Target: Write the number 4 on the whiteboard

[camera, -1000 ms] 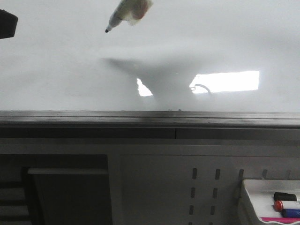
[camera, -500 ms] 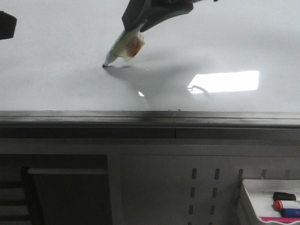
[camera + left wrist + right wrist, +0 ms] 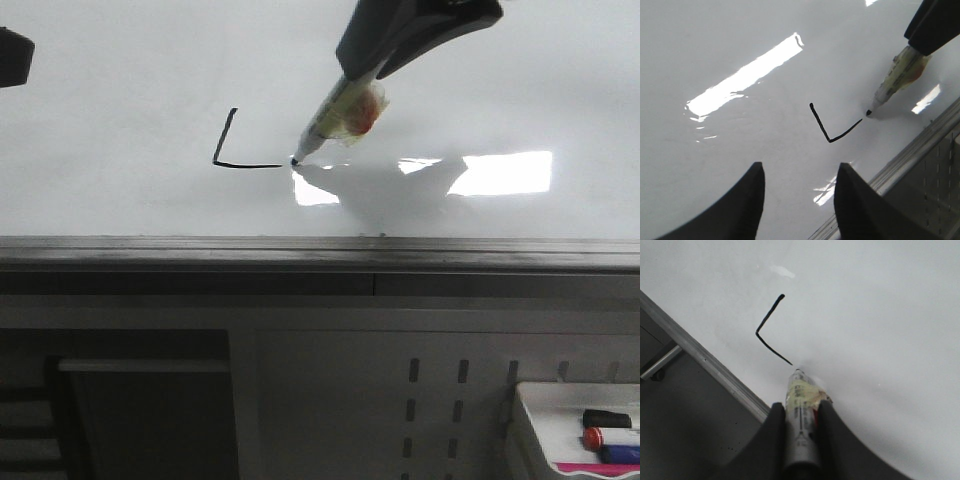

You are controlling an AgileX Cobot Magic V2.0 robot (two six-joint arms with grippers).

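The whiteboard is glossy white with bright reflections. Of the number 4, a slanted left stroke and a horizontal bar show in thin black, joined in an L shape. My right gripper is shut on a marker wrapped in yellowish tape. The marker's tip is just off the board, a little past the right end of the bar. My left gripper hangs open over bare board near the edge, holding nothing. It shows as a dark shape at the far left of the front view.
A grey metal edge rail runs along the board's near side. Below it is a perforated panel. A small white tray with several markers sits at the bottom right. A dark recess with a bar is at the bottom left.
The marker came down onto the blank board, drew the slanted stroke and then the horizontal bar, moving rightwards. The left arm has stayed still.
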